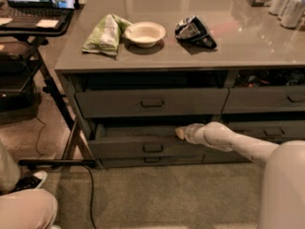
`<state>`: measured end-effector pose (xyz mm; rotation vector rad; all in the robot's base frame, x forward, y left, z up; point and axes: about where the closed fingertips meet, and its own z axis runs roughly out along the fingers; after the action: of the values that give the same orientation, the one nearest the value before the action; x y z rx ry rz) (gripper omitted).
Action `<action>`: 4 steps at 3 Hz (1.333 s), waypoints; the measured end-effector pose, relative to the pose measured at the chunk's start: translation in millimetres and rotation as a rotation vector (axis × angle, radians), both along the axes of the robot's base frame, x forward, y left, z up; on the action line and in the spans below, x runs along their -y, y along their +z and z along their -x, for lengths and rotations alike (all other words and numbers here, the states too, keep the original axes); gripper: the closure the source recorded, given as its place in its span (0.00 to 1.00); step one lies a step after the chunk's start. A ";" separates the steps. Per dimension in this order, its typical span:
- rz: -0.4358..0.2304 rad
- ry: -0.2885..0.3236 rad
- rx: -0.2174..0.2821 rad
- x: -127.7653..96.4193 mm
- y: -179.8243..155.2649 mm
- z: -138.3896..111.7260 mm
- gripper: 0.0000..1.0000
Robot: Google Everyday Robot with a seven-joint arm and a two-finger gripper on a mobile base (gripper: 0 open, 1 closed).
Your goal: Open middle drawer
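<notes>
As the arm extends from the lower right toward the cabinet, the gripper sits at the upper edge of the middle drawer, right of centre. Whether the gripper is spread or closed cannot be told from this view.

The middle drawer occupies the left column of the cabinet, below the top drawer and above the bottom drawer. Its front stands forward of the two neighbouring fronts, and a strip of grey interior shows behind its top edge. The metal pull lies at the centre of the front, below and to the left of the gripper, near it but apart from it.

On the countertop above rest a green bag, a white bowl and a dark snack bag, in a row from left to right.
</notes>
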<state>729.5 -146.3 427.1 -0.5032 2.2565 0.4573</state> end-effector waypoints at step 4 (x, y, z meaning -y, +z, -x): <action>0.174 0.242 -0.108 19.9 -7.2 46.2 0.58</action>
<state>683.3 -166.2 419.9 -0.8665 2.3616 0.4186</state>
